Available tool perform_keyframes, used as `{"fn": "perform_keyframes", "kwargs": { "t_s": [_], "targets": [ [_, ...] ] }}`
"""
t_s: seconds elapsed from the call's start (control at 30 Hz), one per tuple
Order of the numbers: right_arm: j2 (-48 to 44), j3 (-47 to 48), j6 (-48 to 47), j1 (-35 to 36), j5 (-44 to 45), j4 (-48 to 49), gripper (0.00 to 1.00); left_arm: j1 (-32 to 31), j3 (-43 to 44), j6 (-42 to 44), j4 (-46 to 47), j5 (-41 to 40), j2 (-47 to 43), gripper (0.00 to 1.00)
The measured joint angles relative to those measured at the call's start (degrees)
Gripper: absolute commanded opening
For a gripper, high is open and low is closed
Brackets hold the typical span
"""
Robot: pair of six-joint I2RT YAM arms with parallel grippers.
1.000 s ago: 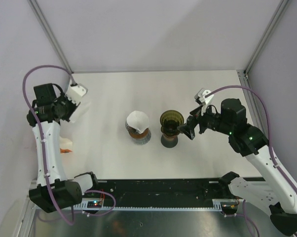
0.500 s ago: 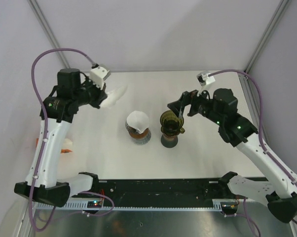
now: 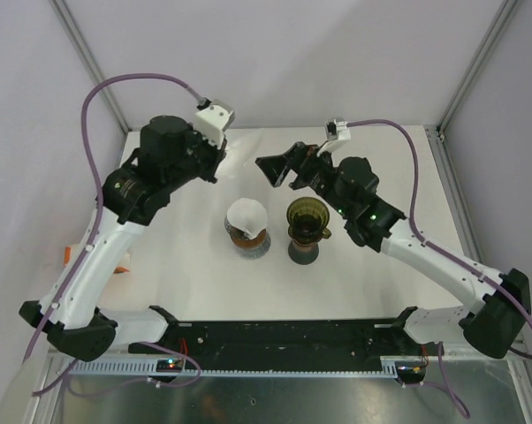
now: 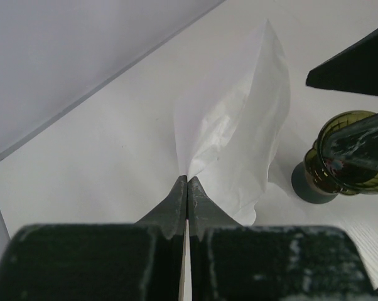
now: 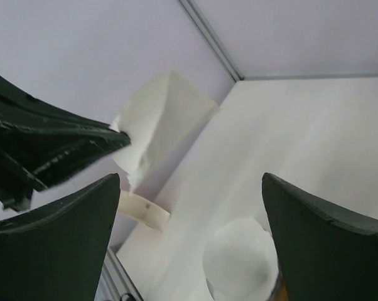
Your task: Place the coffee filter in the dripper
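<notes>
table: white, walled in on three sides; both arm bases at near edge.
left arm: reaches up and over to the far-centre of the table, wrist pointing right.
right arm: stretched from near-right toward far-centre, wrist pointing left, facing the other one.
right gripper: fingers spread wide, nothing between them. Aimed at the held paper, near it but apart. One finger passes in front of the dripper in the left wrist view.
left gripper: fingertips pressed flat together, pinching the coffee filter's lower corner.
cup: mid-table, just left of the dripper, not touching it. Stack of filters sits in its top.
dripper: olive-green glass cone, upright on a dark round foot, mid-table. No paper in it.
coffee filter: white, creased, partly folded, fanning up and away from the pinch. In the air over the far part of the table, behind and left of the dripper.
orange object: small, left table edge, partly hidden by the left arm; can't tell what it is.
</notes>
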Motion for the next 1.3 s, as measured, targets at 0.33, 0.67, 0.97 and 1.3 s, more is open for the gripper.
{"fn": "perform_keyframes", "kwargs": {
  "t_s": [0.33, 0.67, 0.97, 1.3],
  "targets": [
    [7.8, 1.2, 4.7, 2.1, 4.3, 10.9, 0.87, -5.4, 0.0, -0.5, 4.5, -11.2, 2.4, 0.0],
    [12.3, 3.9, 4.6, 2.1, 5.5, 13.4, 0.54, -8.3, -0.7, 1.2, 6.5, -15.0, 2.5, 0.0],
    [14.2, 5.7, 4.2, 1.8, 5.1, 14.2, 0.08, -8.8, -1.2, 2.7, 7.9, -17.7, 2.9, 0.0],
    [14.7, 5.7, 3.3, -0.5, 4.2, 10.4, 0.0, -9.0, -1.2, 4.6, 8.7, -20.0, 2.9, 0.15]
  ]
}}
